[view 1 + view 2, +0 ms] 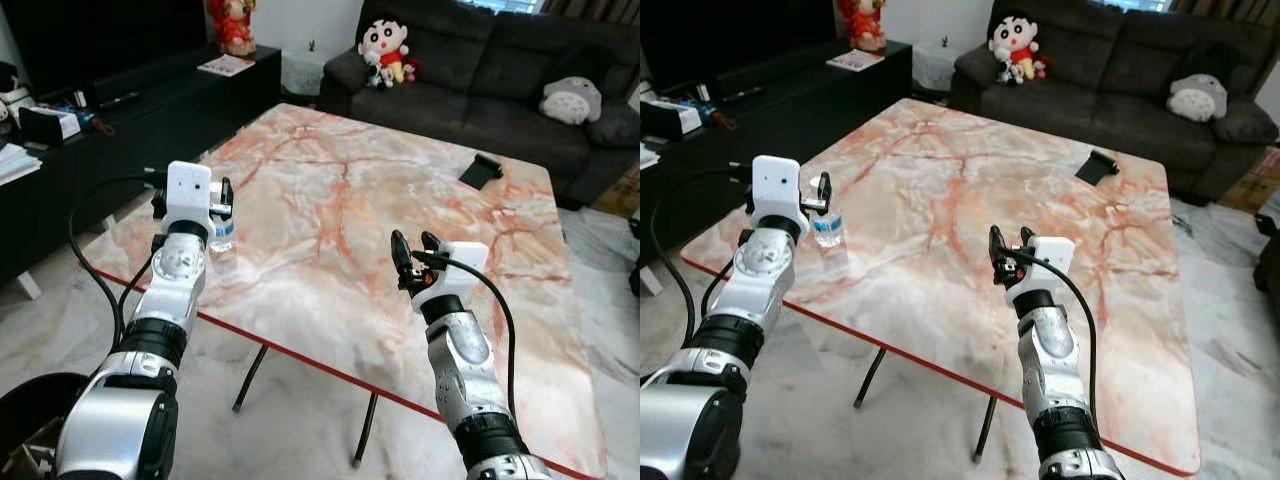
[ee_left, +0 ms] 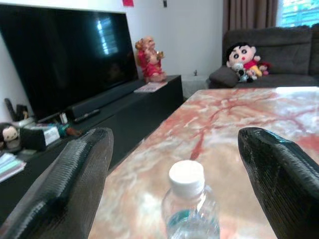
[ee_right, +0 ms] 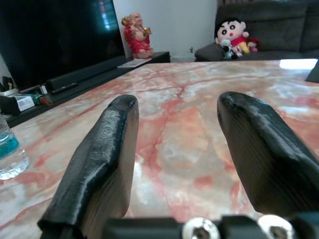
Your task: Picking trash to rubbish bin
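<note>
While the marbled desk (image 1: 400, 220) is seen from the head, a small water bottle (image 1: 223, 232) is found upright near its left edge, with the left pincer (image 1: 222, 196) spread just above it. The right pincer (image 1: 415, 248), also spread, is held over the desk's middle. In the left wrist view, the bottle's white cap (image 2: 186, 178) is framed between two parted fingers (image 2: 75, 174). In the right wrist view, the bottle is glimpsed well aside of the released pincer.

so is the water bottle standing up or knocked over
Upright: the water bottle stands on the marble table with its white cap on top, between the open fingers of the left end effector.
</note>
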Motion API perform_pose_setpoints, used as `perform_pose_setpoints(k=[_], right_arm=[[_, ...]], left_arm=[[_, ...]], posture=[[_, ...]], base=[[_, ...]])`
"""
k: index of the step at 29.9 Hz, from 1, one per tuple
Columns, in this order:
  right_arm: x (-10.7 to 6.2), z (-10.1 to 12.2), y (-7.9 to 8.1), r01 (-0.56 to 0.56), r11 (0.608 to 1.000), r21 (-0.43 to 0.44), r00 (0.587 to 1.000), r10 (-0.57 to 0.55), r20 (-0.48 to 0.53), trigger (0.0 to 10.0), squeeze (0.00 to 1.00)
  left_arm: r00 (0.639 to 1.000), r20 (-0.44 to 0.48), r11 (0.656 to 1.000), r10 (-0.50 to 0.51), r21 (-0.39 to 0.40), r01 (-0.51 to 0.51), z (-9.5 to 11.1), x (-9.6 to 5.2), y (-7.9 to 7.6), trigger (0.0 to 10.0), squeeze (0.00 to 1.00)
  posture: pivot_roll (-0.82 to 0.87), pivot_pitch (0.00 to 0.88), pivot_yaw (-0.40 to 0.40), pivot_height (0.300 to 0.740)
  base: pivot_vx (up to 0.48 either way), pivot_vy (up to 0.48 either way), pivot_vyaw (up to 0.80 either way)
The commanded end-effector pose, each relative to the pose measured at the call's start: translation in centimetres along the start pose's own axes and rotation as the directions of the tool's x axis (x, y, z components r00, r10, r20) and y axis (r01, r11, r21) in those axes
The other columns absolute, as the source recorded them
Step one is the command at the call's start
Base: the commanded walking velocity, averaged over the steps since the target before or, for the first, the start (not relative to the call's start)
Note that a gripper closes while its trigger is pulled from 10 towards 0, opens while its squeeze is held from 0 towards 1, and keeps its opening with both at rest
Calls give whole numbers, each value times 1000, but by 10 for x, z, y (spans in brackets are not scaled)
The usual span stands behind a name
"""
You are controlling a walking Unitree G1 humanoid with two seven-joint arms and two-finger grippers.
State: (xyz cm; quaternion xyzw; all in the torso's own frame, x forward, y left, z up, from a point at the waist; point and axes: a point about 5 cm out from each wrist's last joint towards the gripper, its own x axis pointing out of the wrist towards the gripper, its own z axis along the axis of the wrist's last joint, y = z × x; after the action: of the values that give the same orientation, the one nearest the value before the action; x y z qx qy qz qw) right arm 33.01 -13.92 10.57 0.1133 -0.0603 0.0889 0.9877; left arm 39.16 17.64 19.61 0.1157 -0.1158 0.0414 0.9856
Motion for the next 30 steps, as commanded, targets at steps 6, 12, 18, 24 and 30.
perform_pose_setpoints(k=[6, 12, 18, 24, 30], right_arm=[[0, 5, -2, 0, 1000, -10, 1000, 0, 10, 10000, 0], [-2, 4, -4, 3, 1000, -12, 1000, -3, 8, 10000, 0], [-6, 4, -4, 3, 1000, -13, 1000, -3, 5, 10000, 0], [-9, 5, -5, 3, 1000, -16, 1000, -3, 4, 10000, 0], [-14, 2, -6, 5, 1000, -17, 1000, -5, -6, 10000, 0]], left_arm=[[1000, -15, 999, -2, 37, 3, -2, 3, 3, 10000, 0], [999, -33, 998, -3, 57, 5, -1, 8, 5, 10000, 0], [999, -33, 998, -9, 58, 11, 2, 11, 2, 10000, 0], [999, -26, 998, -26, 56, 27, 6, 14, -1, 10000, 0], [999, -18, 998, -47, 30, 48, 9, 16, -5, 10000, 0]], posture=[[106, 0, -119, 740], [100, 0, -123, 740], [95, 0, -130, 740], [84, 0, -134, 740], [82, 0, -140, 740]], base=[[0, 0, 0], [0, 0, 0], [0, 0, 0], [0, 0, 0], [0, 0, 0]])
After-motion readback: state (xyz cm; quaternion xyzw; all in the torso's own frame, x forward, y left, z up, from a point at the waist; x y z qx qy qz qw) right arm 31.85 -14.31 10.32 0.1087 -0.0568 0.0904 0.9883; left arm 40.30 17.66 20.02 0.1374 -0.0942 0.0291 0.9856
